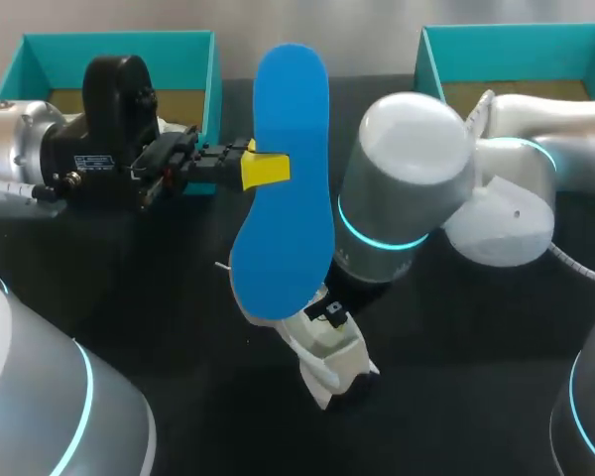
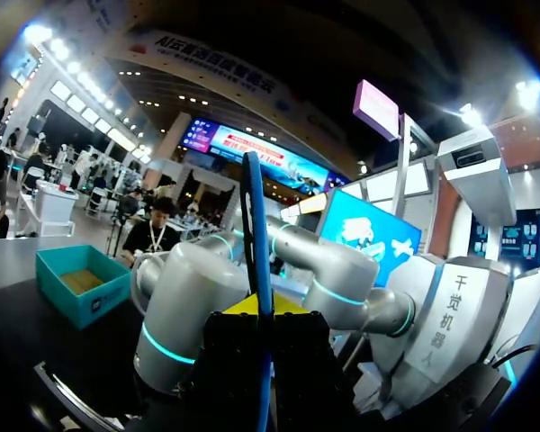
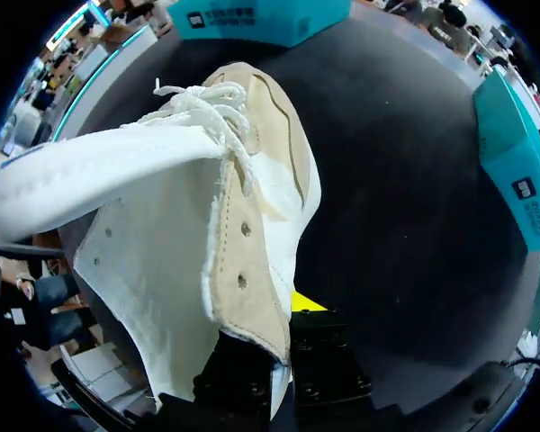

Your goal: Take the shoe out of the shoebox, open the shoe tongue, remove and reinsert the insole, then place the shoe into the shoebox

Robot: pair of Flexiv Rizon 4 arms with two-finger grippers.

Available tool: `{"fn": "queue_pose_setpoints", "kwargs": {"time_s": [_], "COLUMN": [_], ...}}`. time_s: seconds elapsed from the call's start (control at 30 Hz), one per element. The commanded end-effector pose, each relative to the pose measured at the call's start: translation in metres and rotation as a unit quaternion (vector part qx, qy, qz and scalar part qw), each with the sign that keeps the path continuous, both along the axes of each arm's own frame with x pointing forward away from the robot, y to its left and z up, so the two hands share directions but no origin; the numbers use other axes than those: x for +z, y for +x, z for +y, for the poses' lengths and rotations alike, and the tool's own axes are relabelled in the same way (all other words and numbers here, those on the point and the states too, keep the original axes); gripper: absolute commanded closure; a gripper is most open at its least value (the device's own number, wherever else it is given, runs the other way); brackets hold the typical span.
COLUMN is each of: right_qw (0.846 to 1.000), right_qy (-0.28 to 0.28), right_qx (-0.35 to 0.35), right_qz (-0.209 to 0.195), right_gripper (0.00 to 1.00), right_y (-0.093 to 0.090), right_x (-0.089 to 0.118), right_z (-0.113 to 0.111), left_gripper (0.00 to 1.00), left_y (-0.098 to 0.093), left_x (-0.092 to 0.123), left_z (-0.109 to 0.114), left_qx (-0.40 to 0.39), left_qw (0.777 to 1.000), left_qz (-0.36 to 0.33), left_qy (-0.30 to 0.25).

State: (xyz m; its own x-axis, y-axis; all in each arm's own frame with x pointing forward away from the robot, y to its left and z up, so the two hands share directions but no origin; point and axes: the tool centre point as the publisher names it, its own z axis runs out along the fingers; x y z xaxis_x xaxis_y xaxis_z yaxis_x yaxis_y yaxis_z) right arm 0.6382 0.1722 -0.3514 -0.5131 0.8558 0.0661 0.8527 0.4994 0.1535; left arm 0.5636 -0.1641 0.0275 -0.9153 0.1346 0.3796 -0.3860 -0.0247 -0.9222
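The left claw (image 1: pixel 261 167) is clenched on the insole (image 1: pixel 283 188), pinching one long edge about halfway along, so the blue sheet stands nearly upright above the tabletop (image 1: pixel 178 297) with its broad end low, just over the shoe (image 1: pixel 332 362). In the left wrist view the insole (image 2: pixel 256 261) shows edge-on as a thin line running up between the yellow tips. It looks like light foam, thin and bendy, so I judge it will flex or fold if it is pushed flat against anything. A mid-edge pinch leaves both ends free to wobble, and it should go in best end first, sliding along the inside of the shoe. The right claw (image 3: pixel 283 313) grasps the shoe (image 3: pixel 225 225) by its side wall near the opening, with one yellow tip showing beside the wall and the other hidden behind it. The upper is soft white and beige fabric that creases under the grip, and the loose laces (image 3: pixel 193 103) could snag the incoming sheet. The sole is probably the stiffer, heavier part, so this hold on the wall may let the shoe swing. It does keep the mouth spread, though. The left box (image 1: pixel 119 59) and right box (image 1: pixel 516 55) sit at the far edge, well apart from the shoe.
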Motion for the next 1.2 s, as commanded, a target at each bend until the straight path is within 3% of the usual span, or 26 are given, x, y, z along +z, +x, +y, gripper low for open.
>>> {"fn": "queue_pose_setpoints", "kwargs": {"time_s": [0.03, 0.4, 0.57, 0.83, 1.2], "right_qw": [0.976, 0.976, 0.962, 0.957, 0.963], "right_qy": [-0.011, -0.009, 0.004, 0.011, 0.032], "right_qx": [-0.216, -0.215, -0.271, -0.289, -0.266], "right_qz": [-0.036, -0.040, -0.011, 0.006, 0.024], "right_gripper": [1.00, 1.00, 1.00, 1.00, 1.00], "right_y": [-0.015, -0.016, -0.010, -0.006, 0.001], "right_x": [0.005, 0.006, 0.001, 0.005, -0.023], "right_z": [0.000, 0.000, -0.005, -0.008, -0.015], "left_gripper": [1.00, 1.00, 1.00, 1.00, 1.00], "left_y": [0.000, 0.000, 0.000, 0.000, 0.000], "left_x": [0.000, 0.000, 0.000, 0.000, 0.000], "left_z": [-0.001, -0.001, -0.001, -0.001, -0.001], "left_qx": [0.000, 0.000, 0.000, 0.000, 0.000], "left_qw": [1.000, 1.000, 1.000, 1.000, 1.000], "left_qz": [0.000, 0.000, 0.000, 0.000, 0.000], "left_qy": [-0.001, -0.001, -0.001, -0.001, -0.001]}}
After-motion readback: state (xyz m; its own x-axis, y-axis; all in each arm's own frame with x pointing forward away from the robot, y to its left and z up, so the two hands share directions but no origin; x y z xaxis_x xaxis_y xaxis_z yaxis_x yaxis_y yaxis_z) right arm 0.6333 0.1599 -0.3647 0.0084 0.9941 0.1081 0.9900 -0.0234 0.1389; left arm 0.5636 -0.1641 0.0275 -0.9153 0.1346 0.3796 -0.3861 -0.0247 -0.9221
